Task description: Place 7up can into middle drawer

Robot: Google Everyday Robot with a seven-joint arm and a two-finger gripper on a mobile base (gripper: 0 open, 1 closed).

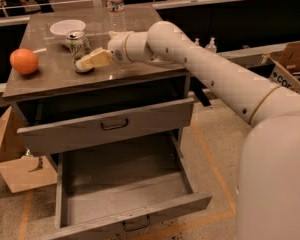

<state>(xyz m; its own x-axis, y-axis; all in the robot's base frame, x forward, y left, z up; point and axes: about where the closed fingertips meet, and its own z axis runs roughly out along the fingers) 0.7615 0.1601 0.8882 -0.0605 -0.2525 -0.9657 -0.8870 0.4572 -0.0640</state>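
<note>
7up can (76, 43) beside tool (91, 61) on cabinet (50, 80)

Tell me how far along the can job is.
Done: the middle drawer is pulled open. In hand: the gripper is at the 7up can, which stands on the cabinet top. Left: lift the can, lower it into the drawer, release.

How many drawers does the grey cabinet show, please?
2: the upper drawer, slightly open, and the middle drawer below, pulled far out. Others may be hidden. The pincer is by the 7up can.
</note>
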